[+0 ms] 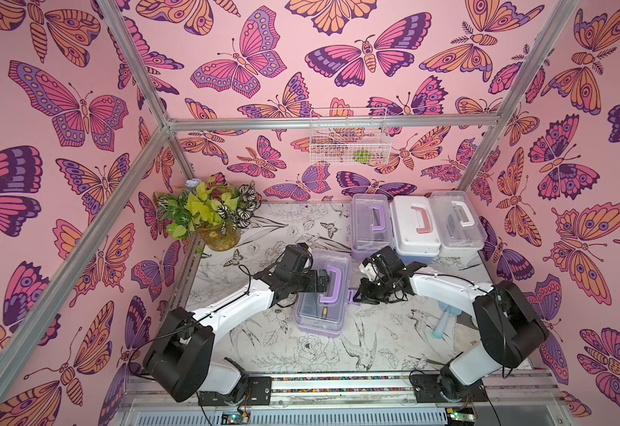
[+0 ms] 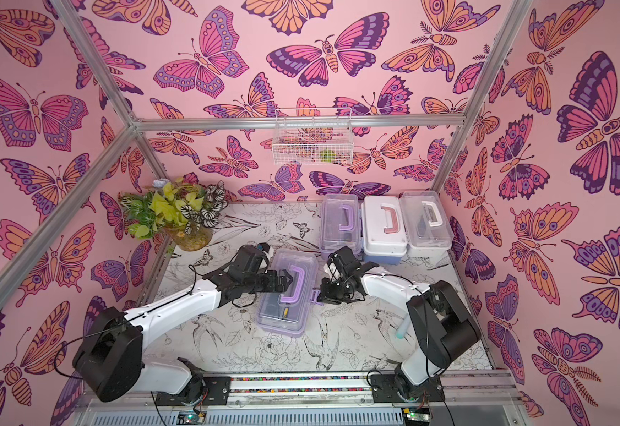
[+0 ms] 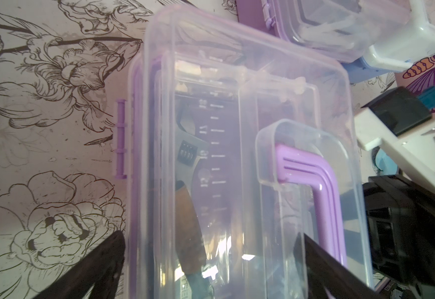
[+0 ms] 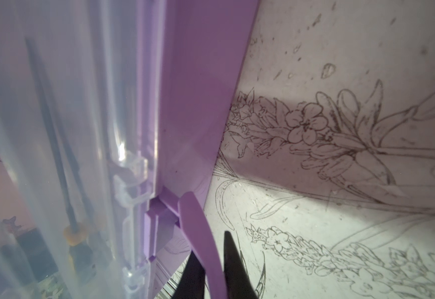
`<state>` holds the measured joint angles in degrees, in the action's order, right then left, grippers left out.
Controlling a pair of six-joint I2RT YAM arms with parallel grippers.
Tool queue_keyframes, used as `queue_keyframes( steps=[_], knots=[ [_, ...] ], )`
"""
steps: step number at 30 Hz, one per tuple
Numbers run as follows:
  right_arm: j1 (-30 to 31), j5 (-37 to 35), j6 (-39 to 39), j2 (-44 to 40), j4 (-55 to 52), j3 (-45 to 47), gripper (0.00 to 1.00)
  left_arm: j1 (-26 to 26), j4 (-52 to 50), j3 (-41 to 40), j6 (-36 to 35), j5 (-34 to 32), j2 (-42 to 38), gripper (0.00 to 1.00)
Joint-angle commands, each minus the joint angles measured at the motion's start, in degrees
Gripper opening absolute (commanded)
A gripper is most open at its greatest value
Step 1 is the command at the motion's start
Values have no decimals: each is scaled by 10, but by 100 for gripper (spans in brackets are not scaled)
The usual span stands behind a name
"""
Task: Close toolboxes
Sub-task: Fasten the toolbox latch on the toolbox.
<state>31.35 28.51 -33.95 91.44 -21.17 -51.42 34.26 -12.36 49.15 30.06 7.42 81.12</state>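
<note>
Nearest, the worktop (image 1: 264,339) was a flat pale sheet printed with line-drawn flowers and birds, with some marks on it.

On it, mid-surface, stood the near lilac toolbox (image 1: 329,313) (image 2: 286,313). It had an oblong, round-cornered base of opaque lilac plastic. Its clear glossy lid (image 3: 276,85) lay down on the base. A ribbed lilac handle (image 3: 322,196) lay flat in the lid's recess. An adjustable wrench (image 3: 190,155) and a screwdriver (image 4: 74,233) with a yellow collar showed through the lid.

The left pincer (image 1: 322,282) (image 3: 208,233) hung over this box, released, with its black fingers (image 3: 322,271) spread wide above the lid. Contact could not be judged.

The right pincer (image 1: 360,295) (image 4: 211,248) was at the box's side wall, clenched on the thin lilac latch (image 4: 198,227). The latch stood out from the wall.

Beyond the near lilac toolbox, three more stood side by side at the back wall. There was a second lilac toolbox (image 1: 369,225) with a clear lid. Next to it was a light-blue toolbox (image 1: 415,225) with a white lid and pink handle, then a white toolbox (image 1: 456,221) with a clear lid.

Farther from the near box, in the opposite back corner, a leafy plant (image 1: 205,206) sat in an amber vase (image 1: 220,236). High above the box, a white wire basket (image 1: 349,140) hung on an aluminium frame (image 1: 301,123). The walls (image 1: 301,55) were pink with a butterfly print.
</note>
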Motion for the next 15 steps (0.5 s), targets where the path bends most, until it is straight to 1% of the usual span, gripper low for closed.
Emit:
queue_keyframes(
  steps=[1, 3, 9, 11, 15],
  knots=[
    [-5, 52, 51, 12, -45, -22, 5, 1, -102, -22, -5, -14, 14, 99],
    [-14, 73, 70, 16, -56, -27, 4, 0, -102, -22, -7, -15, 15, 99],
    [-32, 135, 91, 22, -53, -27, 4, -2, -103, -19, -9, -18, 17, 99],
    [-34, 143, 95, 23, -54, -28, 4, -2, -105, -18, -10, -18, 17, 99],
    [-41, 149, 127, 26, -84, -39, 4, -2, -107, -15, -11, -19, 16, 99]
  ],
)
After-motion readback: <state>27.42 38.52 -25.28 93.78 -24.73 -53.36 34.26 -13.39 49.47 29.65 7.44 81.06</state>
